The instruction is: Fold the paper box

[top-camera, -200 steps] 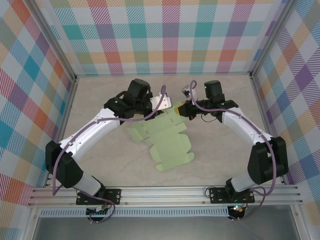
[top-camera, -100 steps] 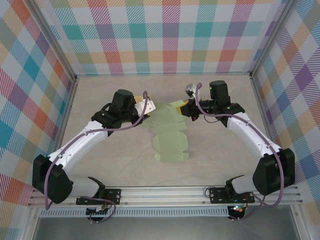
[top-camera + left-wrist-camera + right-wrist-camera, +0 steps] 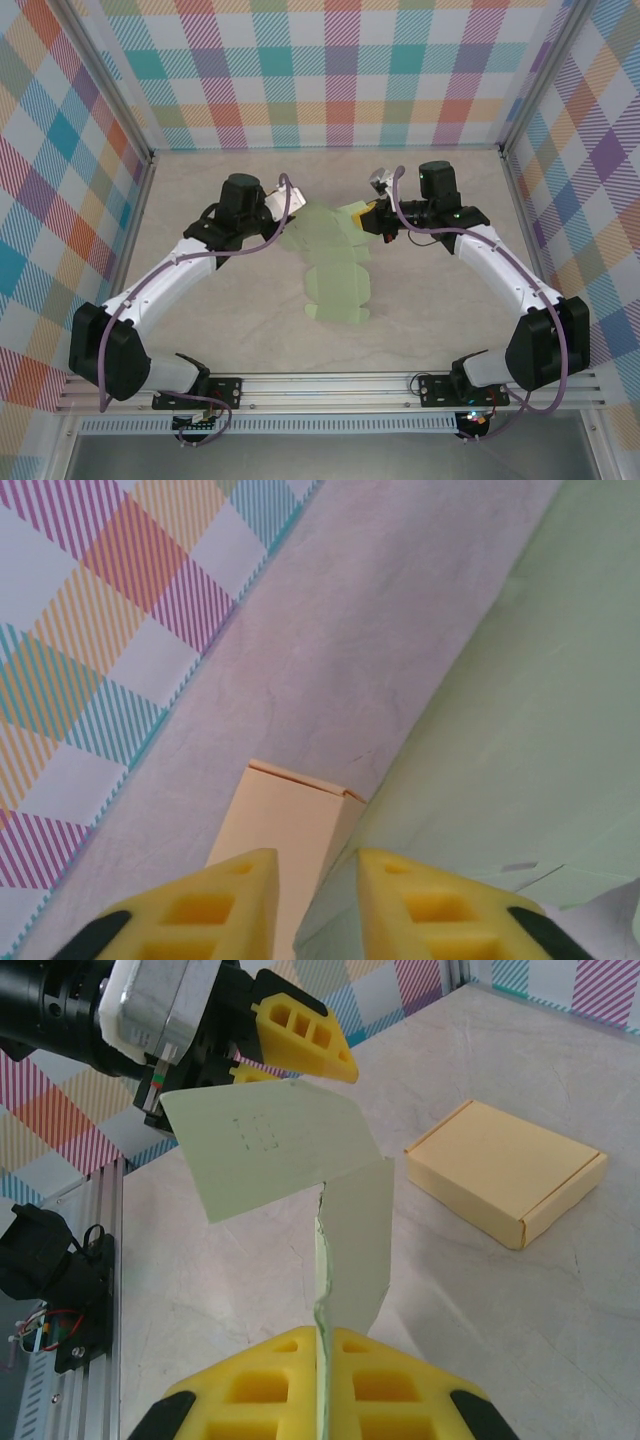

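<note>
Folding was at an early stage: the right gripper (image 3: 320, 1338) clamped the paper box (image 3: 335, 285) edge, while the left gripper (image 3: 315, 868) moved with open jaws beside a raised flap (image 3: 265, 1145), which next needed creasing.

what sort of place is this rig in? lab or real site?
Probably a lab robot test cell, not a real workspace: multicoloured checked wall panels enclose a marble-look tabletop, two white arms are bolted to an aluminium extrusion rail, and a flat pale green paper box blank sits between them.

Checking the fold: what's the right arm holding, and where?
The green paper box sheet, the edge of its raised flap pinched in the right gripper, jaws shut.
</note>
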Robot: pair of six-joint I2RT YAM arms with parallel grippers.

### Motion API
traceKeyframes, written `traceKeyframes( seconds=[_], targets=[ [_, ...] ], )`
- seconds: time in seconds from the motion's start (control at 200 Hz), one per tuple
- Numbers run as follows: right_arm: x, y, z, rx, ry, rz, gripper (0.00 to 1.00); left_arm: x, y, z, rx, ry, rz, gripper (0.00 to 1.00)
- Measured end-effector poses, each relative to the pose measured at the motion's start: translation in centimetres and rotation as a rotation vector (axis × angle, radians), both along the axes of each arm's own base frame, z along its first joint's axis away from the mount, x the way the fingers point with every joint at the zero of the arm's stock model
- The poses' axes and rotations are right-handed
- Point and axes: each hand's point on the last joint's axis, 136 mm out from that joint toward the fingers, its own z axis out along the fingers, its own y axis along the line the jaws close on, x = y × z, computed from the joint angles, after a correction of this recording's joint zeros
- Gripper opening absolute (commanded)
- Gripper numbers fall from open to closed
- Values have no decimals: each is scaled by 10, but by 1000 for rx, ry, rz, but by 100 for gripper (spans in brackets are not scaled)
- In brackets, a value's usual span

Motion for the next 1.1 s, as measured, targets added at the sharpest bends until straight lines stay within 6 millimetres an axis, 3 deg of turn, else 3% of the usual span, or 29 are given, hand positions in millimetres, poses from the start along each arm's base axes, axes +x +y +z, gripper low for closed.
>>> traceKeyframes(
  seconds=[0.095,0.17,0.195,0.305,0.585,0.815,0.94,1.1],
  targets=[
    [0,0,0,0,-1,1,0,3,11,-1,-27,12,15,42],
    [0,0,0,0,-2,3,0,1,20,1,-47,15,19,74],
    [-1,0,0,1,-2,5,0,0,22,3,-58,16,19,81],
    [-3,1,1,9,1,16,0,-6,23,12,-89,10,-3,82],
    [-9,3,5,31,9,51,0,-12,14,-1,-103,68,-55,68],
    [-10,4,6,37,11,60,0,-12,11,-21,-87,138,-73,37],
    [-10,4,6,36,10,58,0,-14,11,-29,-66,166,-78,5],
    [-6,3,5,29,-2,43,0,-17,7,-32,-32,162,-75,0]
  ],
)
